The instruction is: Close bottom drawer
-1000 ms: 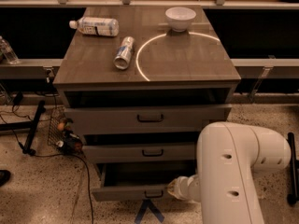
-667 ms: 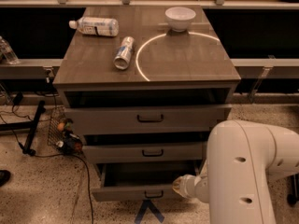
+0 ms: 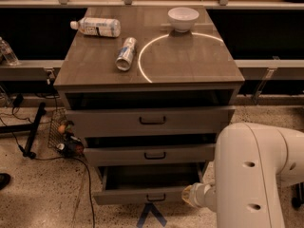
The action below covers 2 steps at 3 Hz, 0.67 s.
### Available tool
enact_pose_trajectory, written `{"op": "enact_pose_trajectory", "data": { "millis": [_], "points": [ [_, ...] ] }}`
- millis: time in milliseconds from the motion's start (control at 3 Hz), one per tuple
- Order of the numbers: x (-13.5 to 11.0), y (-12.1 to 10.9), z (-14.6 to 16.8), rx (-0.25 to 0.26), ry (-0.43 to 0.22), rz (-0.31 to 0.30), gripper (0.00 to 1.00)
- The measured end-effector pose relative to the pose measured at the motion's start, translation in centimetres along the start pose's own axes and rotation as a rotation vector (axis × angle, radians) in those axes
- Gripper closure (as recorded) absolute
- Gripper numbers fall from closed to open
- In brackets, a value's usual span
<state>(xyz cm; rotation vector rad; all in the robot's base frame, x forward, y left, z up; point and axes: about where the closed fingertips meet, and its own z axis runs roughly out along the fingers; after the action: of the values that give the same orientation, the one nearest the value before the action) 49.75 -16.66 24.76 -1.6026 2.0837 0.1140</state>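
The bottom drawer (image 3: 128,197) is grey wood-grain with a small dark bar handle (image 3: 149,197). It stands pulled out from the cabinet (image 3: 190,56), with its dark inside showing. My white arm (image 3: 251,175) fills the lower right. The gripper end (image 3: 190,196) sits low at the right end of the drawer's front panel, touching it or very close to it. The arm hides most of the gripper.
The middle drawer (image 3: 152,154) and top drawer (image 3: 152,120) also stand slightly out. On the cabinet top lie a plastic bottle (image 3: 97,26), a can (image 3: 126,53) and a white bowl (image 3: 183,18). Cables and a wire basket (image 3: 59,129) sit on the floor at the left.
My arm has shifted to the right and the gripper end has moved slightly right along the drawer front. The drawer looks about as far out as before.
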Motion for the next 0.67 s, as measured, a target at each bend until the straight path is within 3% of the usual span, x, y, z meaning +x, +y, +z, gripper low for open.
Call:
{"op": "enact_pose_trajectory", "data": {
  "millis": [333, 667],
  "points": [
    [1.5, 2.7, 2.6, -0.055, 0.005, 0.014, 1.0],
    [1.7, 3.8, 4.8, -0.078, -0.007, 0.02, 1.0]
  ]
}}
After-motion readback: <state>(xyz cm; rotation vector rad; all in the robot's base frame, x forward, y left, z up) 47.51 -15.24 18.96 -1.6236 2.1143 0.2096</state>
